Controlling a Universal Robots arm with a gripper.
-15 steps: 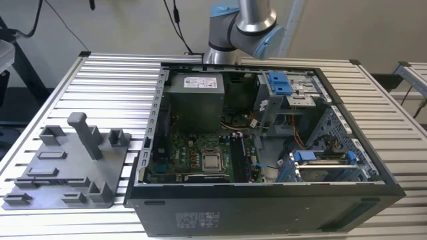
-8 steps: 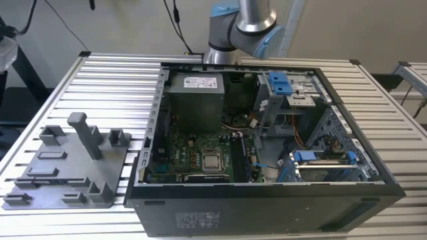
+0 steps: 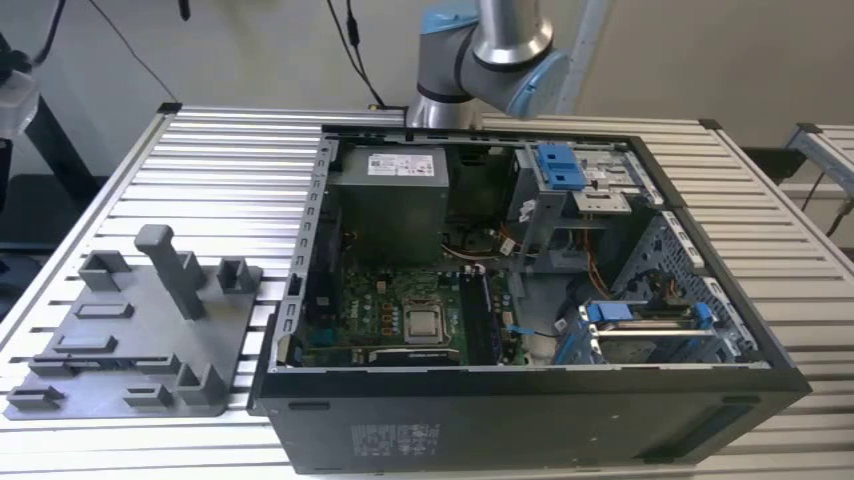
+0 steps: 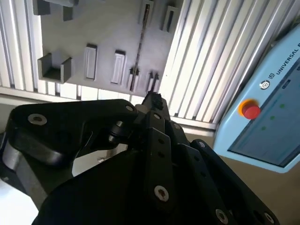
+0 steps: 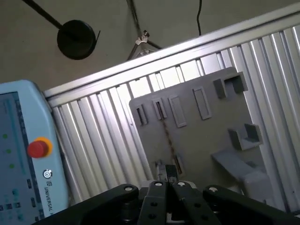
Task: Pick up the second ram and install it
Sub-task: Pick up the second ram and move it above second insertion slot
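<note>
As the pincer (image 5: 167, 171) hangs, pendant (image 5: 23, 154) bears lettering.

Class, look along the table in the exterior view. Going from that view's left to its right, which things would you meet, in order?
Grey fixture plate → green motherboard → blue-handled drive bracket.

Pale wall (image 3: 267, 50), slatted metal table (image 3: 200, 180)
</note>
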